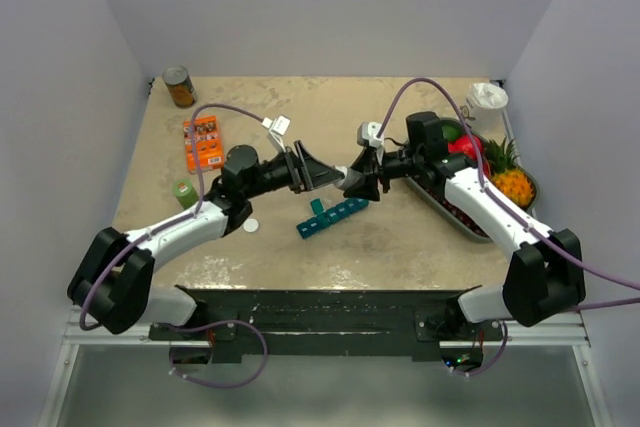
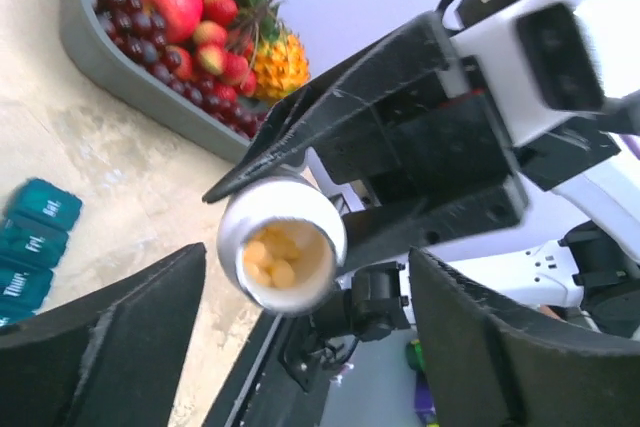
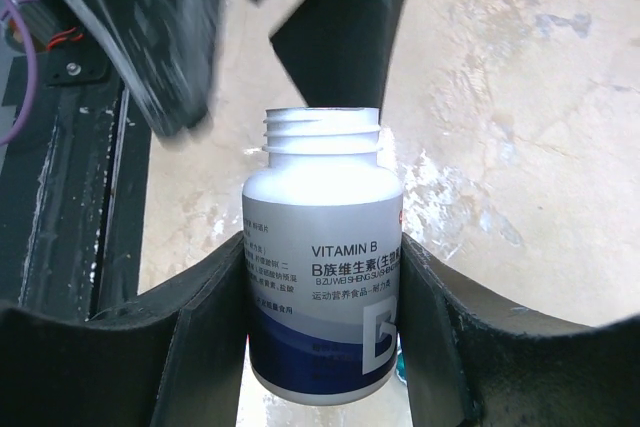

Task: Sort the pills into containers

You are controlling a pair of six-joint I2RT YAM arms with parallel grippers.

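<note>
Teal plastic is catching the eye first: the pill organiser (image 1: 332,216) is lying on the tabletop near the middle, a narrow strip running diagonally just on the near side of the two grippers. A small white disc (image 1: 250,226), possibly a cap, is sitting to its left. The strip is looking light, stiff and smooth, so it is likely to skid if a lid is pushed. Pinching it across its long sides, or pinning one end, seems the safest hold. The lids showing in the left wrist view appear to be down.

Just beyond it, the right gripper (image 3: 322,247) is clamping a white vitamin bottle (image 3: 322,297) around its labelled body, cap off. The bottle is pointing its open mouth toward the left gripper (image 1: 318,173), whose jaws are standing wide apart with nothing between them. Yellow pills (image 2: 275,259) are resting inside the neck — small, loose and ready to roll, so a steeper tilt would probably spill several at once. The bottle itself is looking rigid and slick-labelled, and the grip on the body is leaving the neck free.

Farther right, a grey fruit tray (image 1: 447,209) is sitting beside the right arm, while an orange box (image 1: 203,142) and a can (image 1: 180,87) are standing at the far left.
</note>
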